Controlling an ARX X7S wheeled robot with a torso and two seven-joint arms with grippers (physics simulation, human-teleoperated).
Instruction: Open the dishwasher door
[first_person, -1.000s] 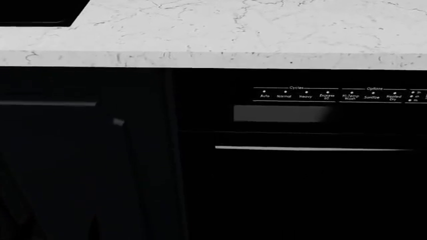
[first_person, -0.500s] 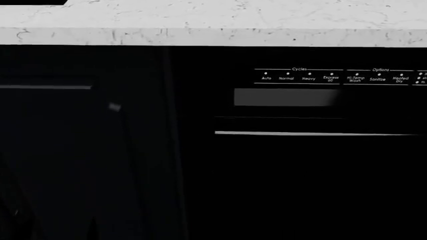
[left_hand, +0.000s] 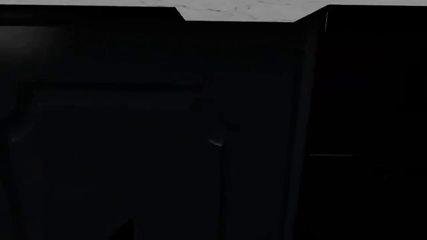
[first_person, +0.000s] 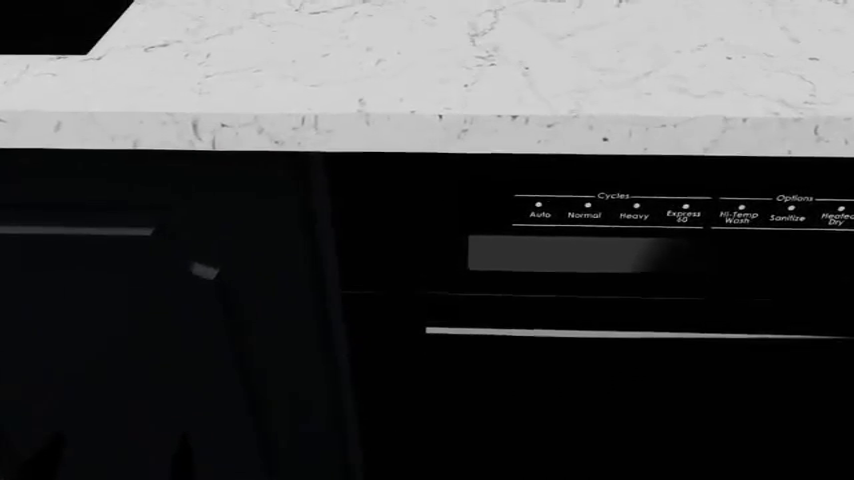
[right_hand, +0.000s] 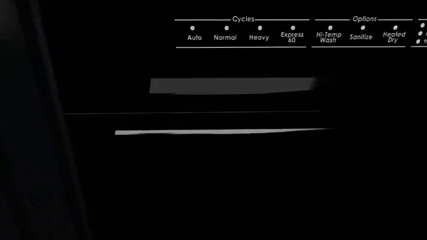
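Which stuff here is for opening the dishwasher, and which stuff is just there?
For the job:
dishwasher door
silver handle

Just there:
marble countertop
control panel labels
grey display
black cabinet door

No gripper shows clearly in these dark pictures.
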